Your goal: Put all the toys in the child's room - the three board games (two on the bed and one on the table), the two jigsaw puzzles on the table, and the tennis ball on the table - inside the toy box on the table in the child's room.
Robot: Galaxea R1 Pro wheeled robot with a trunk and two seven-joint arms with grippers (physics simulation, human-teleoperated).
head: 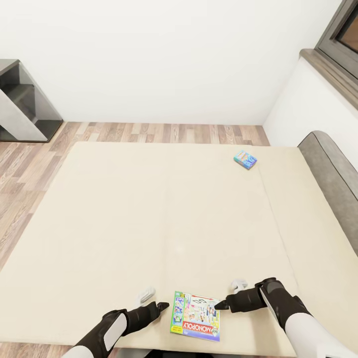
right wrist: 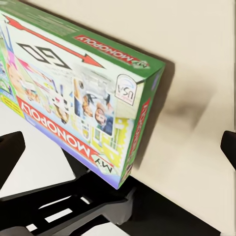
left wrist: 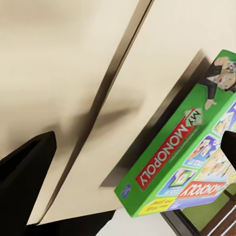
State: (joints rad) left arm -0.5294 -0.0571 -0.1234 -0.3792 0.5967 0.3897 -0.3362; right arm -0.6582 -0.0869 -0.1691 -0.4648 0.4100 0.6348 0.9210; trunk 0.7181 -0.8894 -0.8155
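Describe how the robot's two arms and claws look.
Both arms have white forearm shells that give way to black wrist housings. The left claw and the right claw each pair a dark, pointed black finger with another black one. No cables or markings are visible.

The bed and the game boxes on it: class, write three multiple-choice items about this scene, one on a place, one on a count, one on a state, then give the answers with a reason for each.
1. Where does the Monopoly box lie?
A. at the bed's near edge, between the two grippers
B. on the floor
C. on the grey shelf

2. How many game boxes are on the bed?
A. one
B. two
C. four

3. What state is the Monopoly box in?
A. clamped in the right gripper
B. lying flat, ungripped
C. standing on end

Answers: 1 A, the left gripper and right gripper flank it at the mattress edge. 2 B, the Monopoly box and a small blue box. 3 B, it rests face up with neither gripper closed on it.
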